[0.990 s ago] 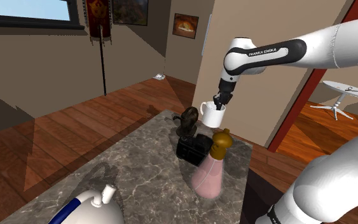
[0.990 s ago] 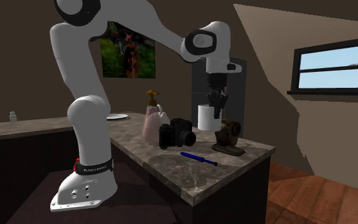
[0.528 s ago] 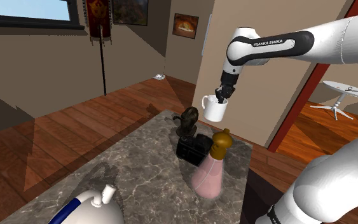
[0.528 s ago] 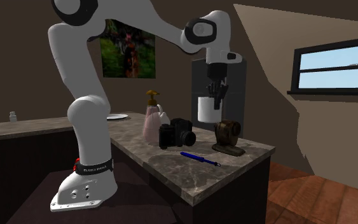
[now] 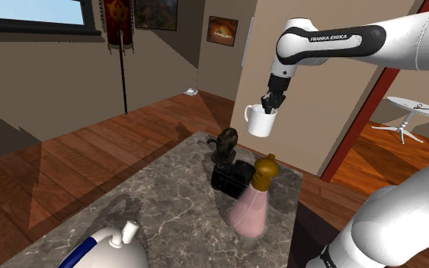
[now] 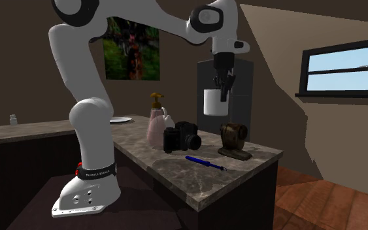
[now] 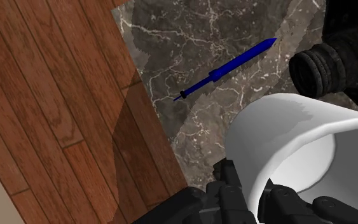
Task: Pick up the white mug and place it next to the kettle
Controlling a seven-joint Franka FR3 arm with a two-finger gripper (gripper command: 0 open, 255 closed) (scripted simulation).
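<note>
Mug [image 5: 260, 122] is being clasped by its rim in the gripper [image 5: 269, 109], aloft; kettle [image 5: 104, 247] is sitting well apart, toward the shoulder view's lower left.

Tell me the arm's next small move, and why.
Probably carry the mug sideways toward the kettle, at this height. The gripper is shut on the mug's rim, and the mug hangs well above the counter. The kettle sits at the counter's other end, with a camera and bottle standing between.
</note>
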